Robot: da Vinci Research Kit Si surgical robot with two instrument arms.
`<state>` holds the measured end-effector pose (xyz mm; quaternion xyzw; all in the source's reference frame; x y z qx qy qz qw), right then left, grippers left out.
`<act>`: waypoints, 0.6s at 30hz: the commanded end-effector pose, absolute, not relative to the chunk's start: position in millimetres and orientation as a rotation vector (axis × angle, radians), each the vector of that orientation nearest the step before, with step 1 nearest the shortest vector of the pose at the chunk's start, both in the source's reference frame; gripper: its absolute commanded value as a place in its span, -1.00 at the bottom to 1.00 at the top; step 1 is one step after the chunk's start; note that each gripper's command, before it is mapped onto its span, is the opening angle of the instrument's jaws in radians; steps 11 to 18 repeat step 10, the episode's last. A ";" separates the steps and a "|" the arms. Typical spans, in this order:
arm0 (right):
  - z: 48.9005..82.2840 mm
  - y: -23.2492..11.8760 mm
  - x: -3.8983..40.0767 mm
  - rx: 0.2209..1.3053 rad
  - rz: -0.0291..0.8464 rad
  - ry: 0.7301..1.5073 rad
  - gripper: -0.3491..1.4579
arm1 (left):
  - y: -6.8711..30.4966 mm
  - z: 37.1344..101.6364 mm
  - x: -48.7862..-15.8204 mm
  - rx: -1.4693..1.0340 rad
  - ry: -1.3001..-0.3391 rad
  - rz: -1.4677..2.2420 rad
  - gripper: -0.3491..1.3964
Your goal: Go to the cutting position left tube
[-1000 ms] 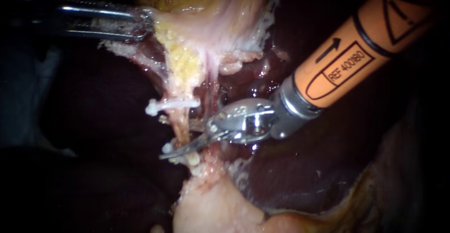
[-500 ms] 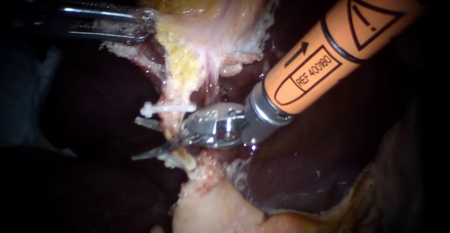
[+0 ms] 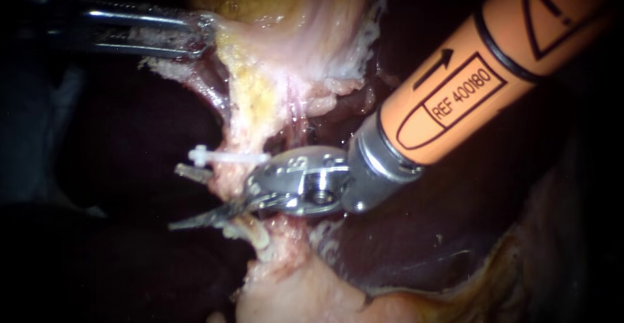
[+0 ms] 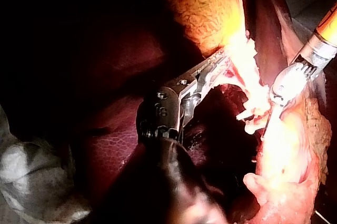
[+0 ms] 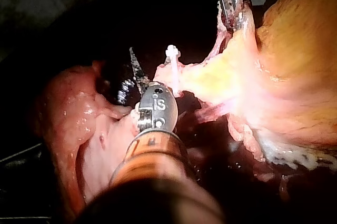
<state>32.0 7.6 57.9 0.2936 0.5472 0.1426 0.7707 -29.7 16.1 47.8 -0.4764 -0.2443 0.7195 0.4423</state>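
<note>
Shaft (image 3: 468, 82): orange, nearest the camera, coming in from the upper right. It hides part of the liver, so I judge a brush there would go unseen.
Right instrument (image 3: 173, 197): blades apart in a narrow V and gripping nothing. One blade passes in front of the left tube, the other behind it.
Left tube (image 3: 229, 179): pale strand running down from the gallbladder. It lies between the blades, well in from their tips.
Upper clip (image 3: 227, 158): white, across the tube just above the blades.
Lower clips (image 3: 250, 231): pale, on the tube just below the blades. Their number is hard to tell.
Risk, clips: the gap between upper and lower clips looks tight. A small tilt of the blades could bring an edge onto a clip, or leave too short a stump beside it.
Risk, neighbour: a thin pink strand (image 3: 296, 108) runs near the blades' hinge. Pushing further in might catch it.
Risk, tips: the blade tips reach past the tube over dark tissue. A dip could nick what lies there.
Left instrument (image 3: 207, 34): farther back, jaws clamped on the gallbladder (image 3: 286, 30) at its edge, holding the tube stretched.
Risk, tension: if that grip slips, the tube would slacken and shift between the blades.
Liver (image 3: 416, 232): dark, behind everything.
</note>
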 end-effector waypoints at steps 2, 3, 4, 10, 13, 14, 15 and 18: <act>58.1 7.5 32.0 0.637 0.307 1.186 0.93 | 16.1 47.7 -29.7 -1.182 -0.606 1.785 -1.00; 58.2 7.5 31.9 0.640 0.312 1.184 0.93 | 16.1 47.7 -29.7 -1.182 -0.606 1.785 -1.00; 58.3 7.5 31.9 0.640 0.313 1.184 0.95 | 16.1 47.7 -29.7 -1.182 -0.606 1.785 -1.00; 58.4 7.6 31.9 0.639 0.313 1.184 0.95 | 16.1 47.7 -29.7 -1.182 -0.607 1.786 -1.00; 58.4 7.6 31.9 0.639 0.313 1.184 0.95 | 16.1 47.7 -29.7 -1.182 -0.607 1.786 -1.00; 58.4 7.6 31.9 0.639 0.313 1.184 0.95 | 16.1 47.7 -29.7 -1.182 -0.607 1.786 -1.00; 58.4 7.6 31.9 0.639 0.313 1.184 0.95 | 16.1 47.7 -29.7 -1.182 -0.607 1.786 -1.00; 58.4 7.6 31.9 0.639 0.313 1.184 0.95 | 16.1 47.7 -29.7 -1.182 -0.607 1.786 -1.00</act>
